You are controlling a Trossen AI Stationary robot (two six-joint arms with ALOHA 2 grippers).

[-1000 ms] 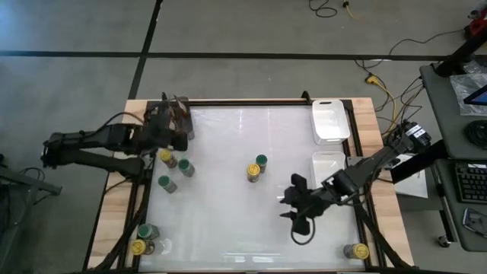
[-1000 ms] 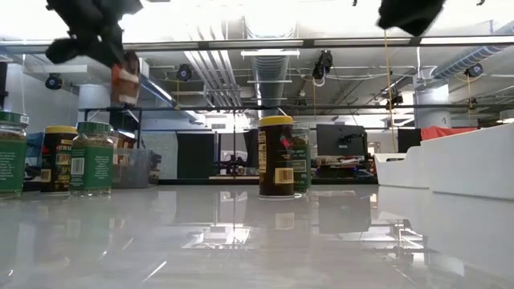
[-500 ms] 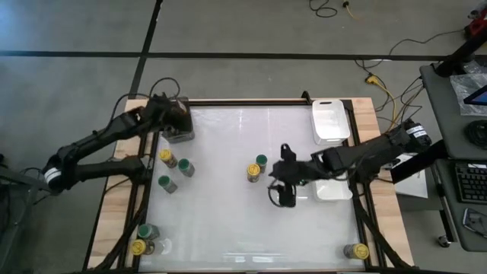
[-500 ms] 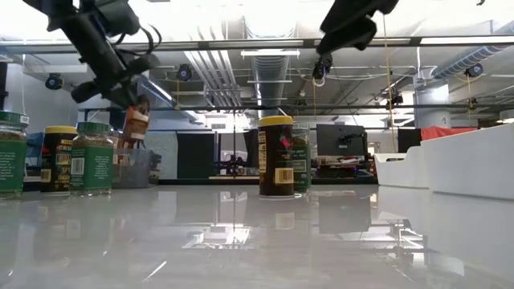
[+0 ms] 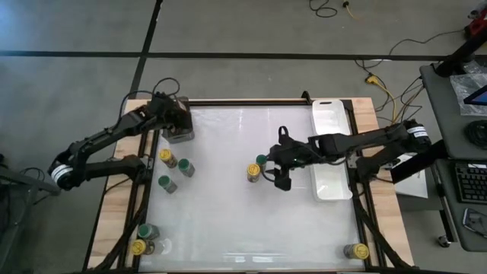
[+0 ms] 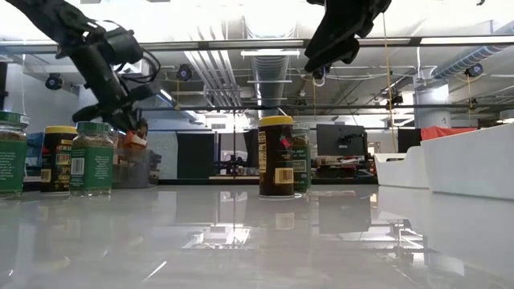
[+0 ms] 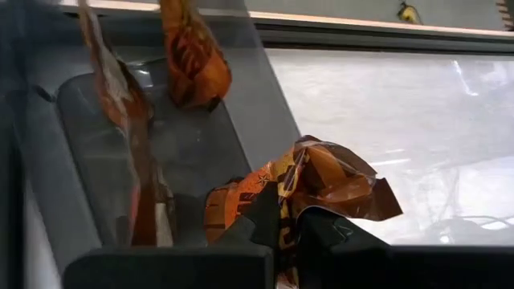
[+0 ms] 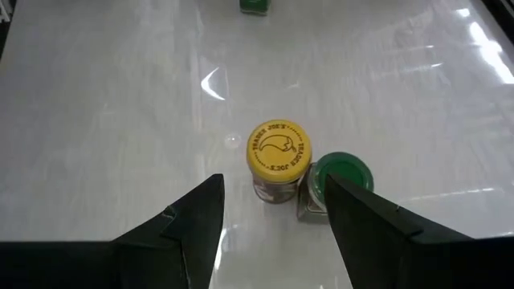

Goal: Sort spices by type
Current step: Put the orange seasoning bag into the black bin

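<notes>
High view: the white table [image 5: 228, 221] fills mid-frame. Right gripper [image 5: 278, 173], jaws apart, hovers just right of the center pair, yellow-lidded jar [image 5: 253, 172] touching green-lidded jar [image 5: 262, 161]. Upper left, left gripper [image 5: 169, 116] pinches an orange packet [image 7: 321, 181] over the grey cup [image 5: 181, 131].

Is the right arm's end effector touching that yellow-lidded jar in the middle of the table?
Apart. The right wrist view shows the right end effector open above the yellow-lidded jar, bare table between.
</notes>
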